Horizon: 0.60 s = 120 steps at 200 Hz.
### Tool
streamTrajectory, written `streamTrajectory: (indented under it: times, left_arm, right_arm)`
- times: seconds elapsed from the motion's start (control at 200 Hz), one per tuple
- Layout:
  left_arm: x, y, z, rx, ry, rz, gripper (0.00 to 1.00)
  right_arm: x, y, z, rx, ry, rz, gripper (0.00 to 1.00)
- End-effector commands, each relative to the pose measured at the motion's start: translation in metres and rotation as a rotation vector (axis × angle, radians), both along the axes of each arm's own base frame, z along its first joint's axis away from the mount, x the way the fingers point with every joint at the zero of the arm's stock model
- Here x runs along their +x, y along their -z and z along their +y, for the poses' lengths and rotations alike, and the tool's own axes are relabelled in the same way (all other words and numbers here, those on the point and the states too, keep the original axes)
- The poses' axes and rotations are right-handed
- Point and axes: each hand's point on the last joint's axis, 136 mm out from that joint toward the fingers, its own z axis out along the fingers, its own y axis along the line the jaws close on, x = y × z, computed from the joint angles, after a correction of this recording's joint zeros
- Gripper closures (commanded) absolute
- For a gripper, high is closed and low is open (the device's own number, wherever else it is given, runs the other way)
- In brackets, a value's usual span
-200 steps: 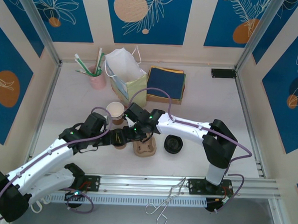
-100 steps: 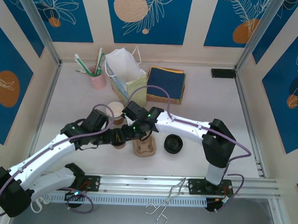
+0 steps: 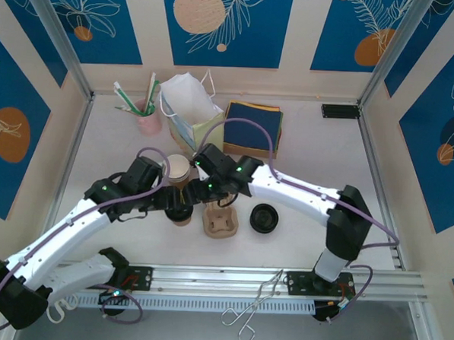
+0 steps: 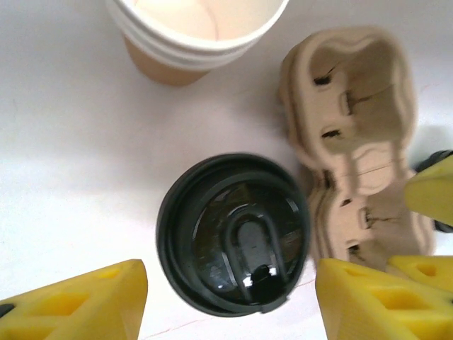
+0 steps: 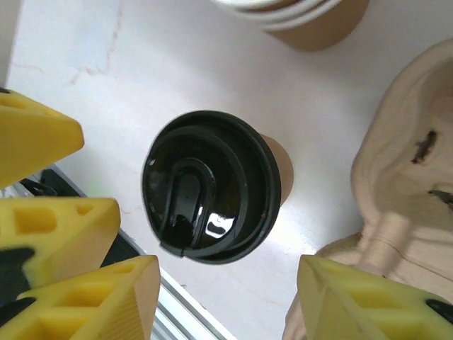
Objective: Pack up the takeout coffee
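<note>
Takeout coffee (image 4: 233,248) is standing upright on the table (image 4: 64,163), black lid up, so its long axis points straight at both wrist cams, agreed? Which way do we read it from the fingers? (benchrat)

Yep, same read here. It sits in line with the gap of both pairs, so we'd say there's no sideways fix needed, mostly a drop. Left gripper (image 4: 226,304) is spread wide, with a sliver of table either side of the lid, and touches nothing. Right gripper (image 5: 226,297) is spread too and empty, with the lid a bit ahead of its tips. (pulpfan)

So which arm's nearer? (benchrat)

The left looks better centred to us, but both hover right over it with their fingers crowding each other. How high the tips sit against the lid rim, we can't tell. The pulp cup carrier (image 4: 354,134) is just beside the cup, the lidless cup (image 4: 191,28) is near, and the paper bag (image 3: 191,122) is further back. (pulpfan)
</note>
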Motion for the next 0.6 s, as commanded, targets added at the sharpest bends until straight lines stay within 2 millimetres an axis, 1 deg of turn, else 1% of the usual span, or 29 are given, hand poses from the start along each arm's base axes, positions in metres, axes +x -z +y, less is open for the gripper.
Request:
streamTrajectory:
  times: [0.0,0.06,0.155,0.22,0.255,0.275,0.305,0.35,0.48,0.54,0.595]
  left_arm:
    - [0.006,-0.024,0.003,0.016,0.014,-0.062,0.33]
    - [0.010,-0.031,0.002,0.023,0.023,-0.071,0.31]
    - [0.016,-0.043,-0.005,0.014,0.040,-0.077,0.18]
    - [0.021,-0.049,-0.010,0.004,0.044,-0.082,0.06]
    - [0.023,-0.052,-0.012,0.003,0.045,-0.085,0.04]
    - [0.025,-0.053,-0.012,0.003,0.043,-0.086,0.00]
    - [0.026,-0.054,-0.014,0.001,0.044,-0.087,0.00]
    - [0.028,-0.056,-0.017,-0.008,0.046,-0.085,0.00]
    - [0.031,-0.058,-0.020,-0.015,0.043,-0.088,0.00]
    - [0.034,-0.057,-0.017,0.008,0.044,-0.101,0.00]
    - [0.036,-0.056,-0.012,0.040,0.035,-0.103,0.00]
  right_arm:
    - [0.007,-0.026,-0.023,0.034,0.052,-0.097,0.41]
    - [0.008,-0.031,-0.036,0.040,0.077,-0.123,0.36]
    - [0.007,-0.037,-0.057,0.044,0.120,-0.152,0.28]
    - [0.004,-0.039,-0.071,0.049,0.140,-0.168,0.23]
    - [0.003,-0.039,-0.078,0.050,0.155,-0.175,0.20]
    - [0.003,-0.038,-0.083,0.048,0.163,-0.177,0.20]
    - [0.001,-0.036,-0.088,0.047,0.173,-0.175,0.20]
    - [-0.002,-0.034,-0.095,0.047,0.183,-0.173,0.16]
    - [-0.009,-0.022,-0.109,0.010,0.199,-0.154,0.15]
    - [-0.011,-0.015,-0.113,-0.018,0.204,-0.142,0.16]
    - [-0.011,-0.009,-0.114,-0.037,0.210,-0.125,0.20]
